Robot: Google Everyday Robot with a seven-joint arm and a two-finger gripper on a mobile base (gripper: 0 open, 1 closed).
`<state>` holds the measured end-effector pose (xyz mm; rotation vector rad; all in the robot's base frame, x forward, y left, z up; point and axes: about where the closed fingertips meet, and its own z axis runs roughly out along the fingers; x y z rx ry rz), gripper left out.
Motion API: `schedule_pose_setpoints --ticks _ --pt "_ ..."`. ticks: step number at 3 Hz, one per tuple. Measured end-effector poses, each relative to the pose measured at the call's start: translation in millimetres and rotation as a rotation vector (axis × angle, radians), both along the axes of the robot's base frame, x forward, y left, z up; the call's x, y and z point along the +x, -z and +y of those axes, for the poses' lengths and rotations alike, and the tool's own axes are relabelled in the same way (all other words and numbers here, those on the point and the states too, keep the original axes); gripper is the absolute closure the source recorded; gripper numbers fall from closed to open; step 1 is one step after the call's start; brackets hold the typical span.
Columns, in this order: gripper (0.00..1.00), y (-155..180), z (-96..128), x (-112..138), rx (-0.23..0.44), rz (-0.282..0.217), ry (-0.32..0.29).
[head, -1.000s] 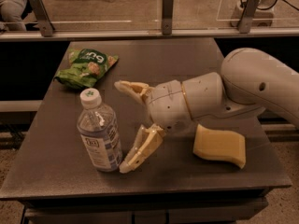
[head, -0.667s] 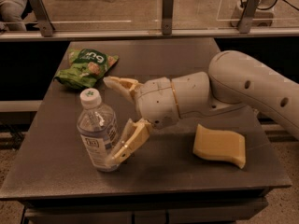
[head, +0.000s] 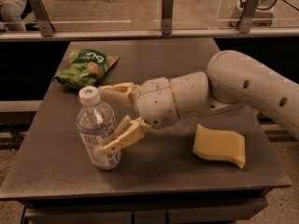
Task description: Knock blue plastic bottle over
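The blue plastic bottle (head: 95, 130) is clear with a white cap and a blue-and-white label. It stands upright near the front left of the grey table (head: 187, 59). My gripper (head: 101, 120) comes in from the right and is open. Its upper finger (head: 113, 90) lies just behind the bottle's cap. Its lower finger (head: 122, 138) lies against the front of the label. The bottle stands between the two fingers. My white arm (head: 233, 85) stretches across the table's right half.
A green snack bag (head: 87, 67) lies at the table's back left, behind the bottle. A yellow sponge (head: 219, 145) lies at the front right, under the arm. A metal rail with posts (head: 167, 13) runs behind the table.
My gripper has moved left, from beside the bottle to around it, and the lower finger now touches the label. The bottle still stands in the same place.
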<state>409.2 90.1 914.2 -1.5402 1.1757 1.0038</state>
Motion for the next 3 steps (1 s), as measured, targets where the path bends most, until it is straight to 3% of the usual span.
schedule_pose_setpoints --ticks 2,3 --pt "0.72 -1.5 3.8 -2.8 -0.003 -0.004 -0.008" --pt "0.94 -8.6 4.6 -3.1 0.0 -0.023 0.023"
